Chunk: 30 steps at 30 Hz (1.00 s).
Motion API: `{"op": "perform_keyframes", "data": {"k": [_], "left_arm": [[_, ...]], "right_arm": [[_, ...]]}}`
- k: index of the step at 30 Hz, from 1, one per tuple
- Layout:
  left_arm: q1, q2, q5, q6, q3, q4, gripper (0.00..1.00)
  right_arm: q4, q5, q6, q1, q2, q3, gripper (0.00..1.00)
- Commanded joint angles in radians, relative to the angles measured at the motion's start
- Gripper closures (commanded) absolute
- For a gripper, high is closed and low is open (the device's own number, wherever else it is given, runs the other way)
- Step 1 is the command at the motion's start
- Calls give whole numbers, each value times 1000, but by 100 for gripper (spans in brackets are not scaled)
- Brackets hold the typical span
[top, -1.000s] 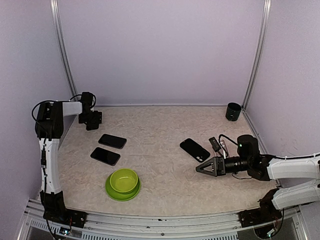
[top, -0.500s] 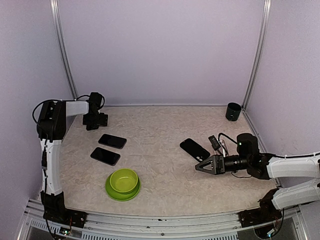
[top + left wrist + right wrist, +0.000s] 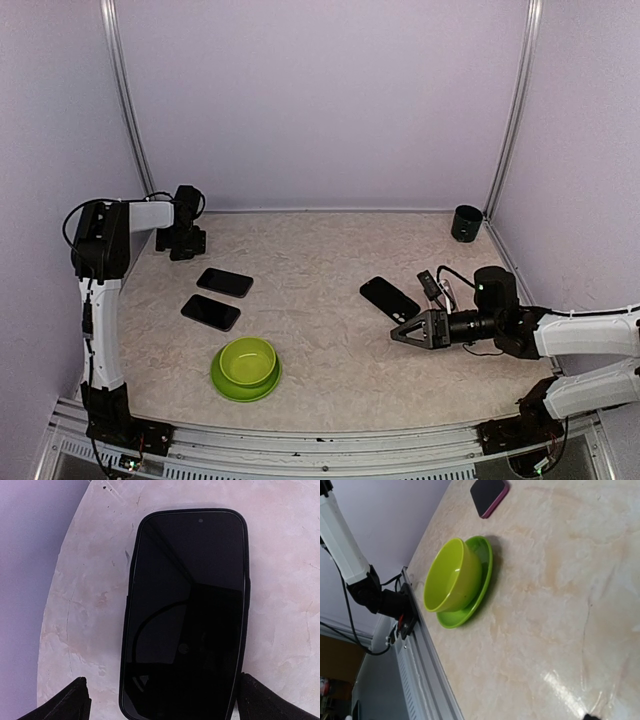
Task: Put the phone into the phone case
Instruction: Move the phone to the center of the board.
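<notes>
Phone [image 3: 185, 615] sits flat, screen up, on the table [image 3: 280, 580], straight under your left wrist camera. Glossy black glass, dark rim all round, small dot at the far end. Whether that rim is a case or the phone's own edge, can't tell.

Your left gripper [image 3: 183, 243] is at the back-left corner. Its fingertips [image 3: 65, 705] are spread wide, one at each bottom corner of the wrist view, with the phone's near end between them and nothing gripped. Whether they touch the phone, can't tell.

Overhead you get three dark flat slabs. The back-left slab [image 3: 225, 282] is nearest the left gripper. The front-left slab [image 3: 211, 312] lies just beside it toward the arms, apart from it. The right slab [image 3: 390, 299] lies alone on the right half. Which one is the phone case, can't tell from above. The right wrist view shows a pink-edged slab [image 3: 489, 491] beyond the green bowl [image 3: 452, 577]; phone or case, unclear.

Your right gripper [image 3: 405, 333] is low over the table, pointing left, fingers apart and holding nothing. It is just on the near side of the right slab and looks clear of it. The bowl stands upright on a green saucer [image 3: 457, 621] at front left. A dark cup [image 3: 466, 223] stands in the back-right corner, well apart from the rest.
</notes>
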Motion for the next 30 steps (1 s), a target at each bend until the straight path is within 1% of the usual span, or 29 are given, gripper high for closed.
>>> {"op": "perform_keyframes", "data": {"k": [1, 16, 20, 24, 30], "left_arm": [[11, -32, -30, -15, -11, -57, 1], [26, -35, -40, -23, -26, -70, 1], [23, -50, -4, -29, -21, -67, 1], [-8, -83, 33, -37, 3, -73, 1], [-99, -176, 134, -101, 14, -86, 1]], "right_arm": [[9, 4, -3, -8, -17, -12, 13], [1, 17, 8, -8, -52, -30, 13], [-32, 39, -8, -8, -69, -24, 13], [-130, 113, -52, -8, -79, 20, 13], [-303, 296, -154, -8, -49, 139, 12]]}}
